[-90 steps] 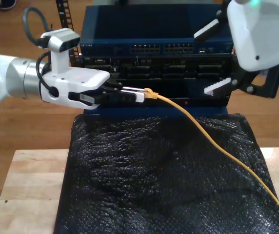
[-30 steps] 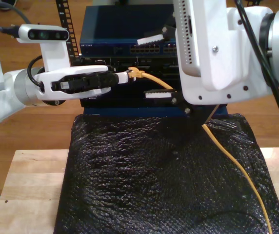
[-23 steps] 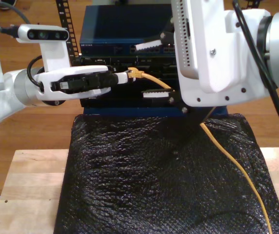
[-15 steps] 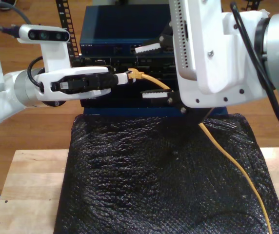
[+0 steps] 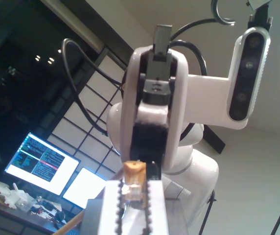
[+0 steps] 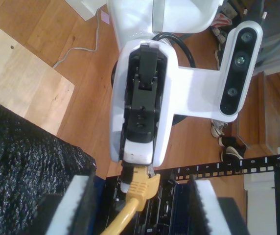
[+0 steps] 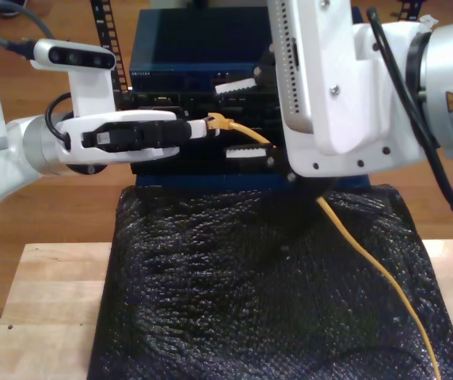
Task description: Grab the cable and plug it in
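Black textured mat (image 7: 211, 293) covers most of a light wooden table (image 7: 44, 301). Behind the mat, a dark blue rack unit (image 7: 195, 55) with rows of ports, black units stacked below it. Perforated black rack rail (image 7: 104, 24) upright beside it. Wooden floor (image 7: 52, 198) around. Lit monitors (image 5: 42, 164) in the first wrist view.

arms: two
grippers: two
cable (image 7: 369, 265): one
rack units (image 7: 195, 59): cannot tell
mat (image 7: 211, 293): one
table (image 7: 44, 309): one
monitors (image 5: 41, 164): two
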